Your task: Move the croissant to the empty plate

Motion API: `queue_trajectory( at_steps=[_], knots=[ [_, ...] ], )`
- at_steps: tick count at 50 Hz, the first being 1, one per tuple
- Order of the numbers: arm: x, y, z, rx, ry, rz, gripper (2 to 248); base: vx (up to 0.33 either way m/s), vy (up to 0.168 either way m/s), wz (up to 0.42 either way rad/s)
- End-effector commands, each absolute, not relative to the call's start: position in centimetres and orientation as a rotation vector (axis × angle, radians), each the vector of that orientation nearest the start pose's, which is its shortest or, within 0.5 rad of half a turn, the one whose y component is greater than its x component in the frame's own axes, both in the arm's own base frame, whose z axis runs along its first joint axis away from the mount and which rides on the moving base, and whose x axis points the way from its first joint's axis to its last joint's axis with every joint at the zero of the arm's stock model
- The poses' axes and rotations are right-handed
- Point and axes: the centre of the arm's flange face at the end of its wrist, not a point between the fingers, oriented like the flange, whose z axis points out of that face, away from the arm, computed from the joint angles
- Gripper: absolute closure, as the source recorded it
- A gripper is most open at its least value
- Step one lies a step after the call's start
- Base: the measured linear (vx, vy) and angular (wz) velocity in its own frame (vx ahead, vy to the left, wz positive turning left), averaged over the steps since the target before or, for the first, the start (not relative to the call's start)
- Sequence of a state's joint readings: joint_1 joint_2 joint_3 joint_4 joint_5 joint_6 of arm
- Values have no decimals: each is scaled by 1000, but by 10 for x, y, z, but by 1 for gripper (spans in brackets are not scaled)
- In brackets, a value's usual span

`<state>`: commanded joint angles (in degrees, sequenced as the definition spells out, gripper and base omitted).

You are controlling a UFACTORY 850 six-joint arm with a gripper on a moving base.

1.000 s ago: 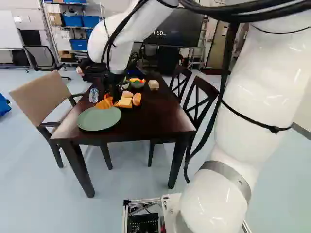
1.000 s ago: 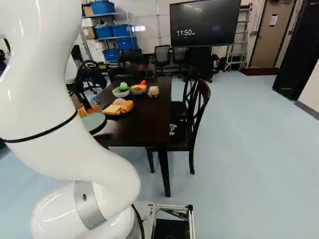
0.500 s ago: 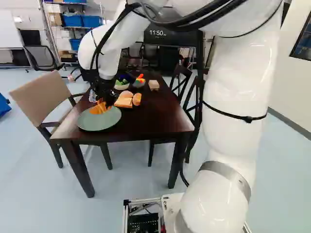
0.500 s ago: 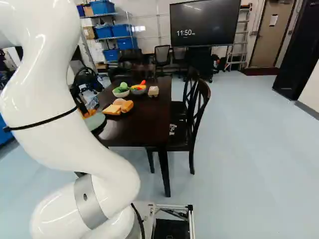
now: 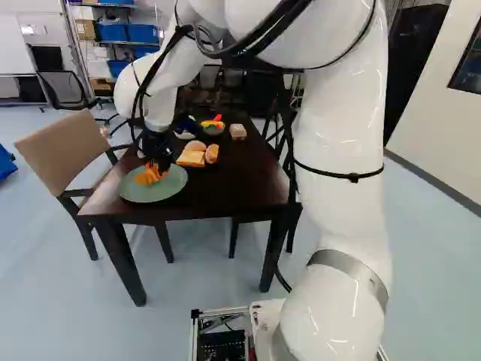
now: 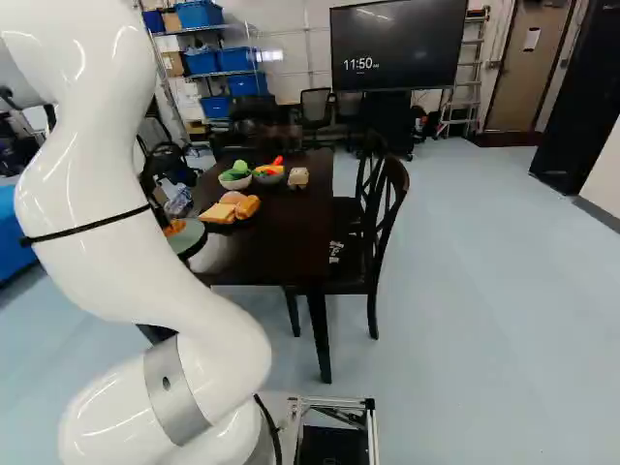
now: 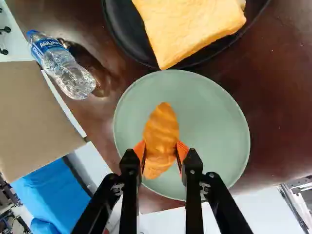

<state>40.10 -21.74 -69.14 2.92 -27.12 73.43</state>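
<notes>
Over the green plate (image 5: 170,185) in the left base view is my gripper (image 5: 153,167), with the orange croissant (image 5: 148,175) in its fingers. From the wrist, the gripper (image 7: 161,155) has its orange pads pressed on both sides of the croissant (image 7: 162,131), so it is shut on it. Behind the croissant lies the round green plate (image 7: 209,126), holding nothing else. Whether the croissant touches the plate I cannot tell.
Beside the green plate is a black plate (image 7: 127,39) with bread (image 7: 190,24). A water bottle (image 7: 63,66) stands near the table's edge. Farther along the table (image 6: 281,232) are bowls (image 6: 235,182) and a small carton (image 6: 298,177). A beige chair (image 5: 71,150) stands alongside.
The arm has swung toward the near end of the table, carrying the croissant in the gripper from beside the bread to over the green plate. The base has not moved.
</notes>
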Motion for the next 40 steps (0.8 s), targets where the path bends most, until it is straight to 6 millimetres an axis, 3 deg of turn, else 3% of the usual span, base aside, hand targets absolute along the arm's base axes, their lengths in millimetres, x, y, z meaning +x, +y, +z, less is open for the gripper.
queue_trajectory(
  at_steps=[10,11,15,16,20,21,25,26,31,32,40],
  knots=[
    [451,382,464,-2683,864,-239,152,0,0,0],
    [451,382,464,-2683,864,-239,133,0,0,0],
    [451,382,464,-2683,864,-239,133,0,0,0],
    [451,382,464,-2683,864,-239,100,0,0,0],
    [451,382,464,-2683,864,-239,100,0,0,0],
    [451,382,464,-2683,864,-239,65,0,0,0],
    [451,382,464,-2683,864,-239,65,0,0,0],
    [451,382,464,-2683,864,-239,30,0,0,0],
    [451,382,464,-2683,864,-239,30,0,0,0],
    [451,382,464,-2683,864,-239,4,0,0,0],
    [449,381,469,-2676,861,-245,3,0,0,0]
  ],
)
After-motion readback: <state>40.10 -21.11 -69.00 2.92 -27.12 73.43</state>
